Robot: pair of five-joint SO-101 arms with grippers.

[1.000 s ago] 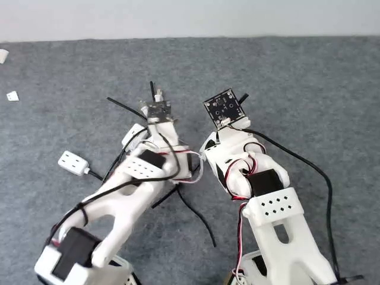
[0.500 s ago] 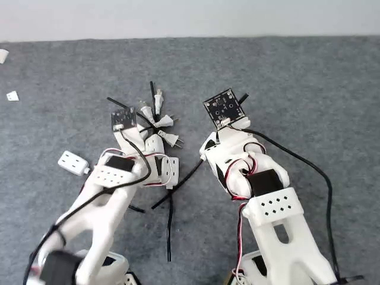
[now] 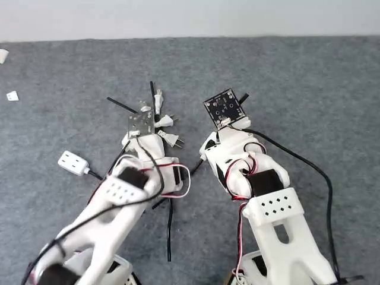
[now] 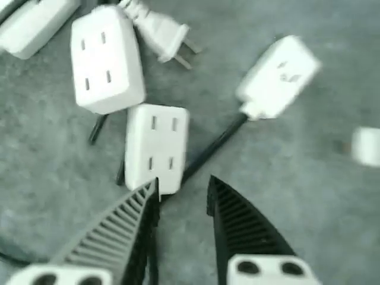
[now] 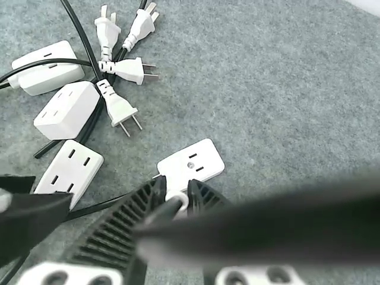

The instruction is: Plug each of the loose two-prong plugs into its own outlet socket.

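Several white two-prong plugs on black cords lie fanned out on the grey carpet; one plug points toward the outlets, and others show beyond the left arm. In the left wrist view my left gripper is open, its tips just short of a white outlet block and over a black cord. A second block and a single outlet lie beyond. My right gripper is shut on a white plug near a white outlet socket.
Another outlet block lies apart at the left of the carpet. Black cords trail between the two arms. A blurred black cable crosses close in front of the right wrist camera. Open carpet lies to the far right.
The left arm swung left, then back toward the middle, uncovering the plugs. A black cord between the arms shifted left. The right arm kept still.
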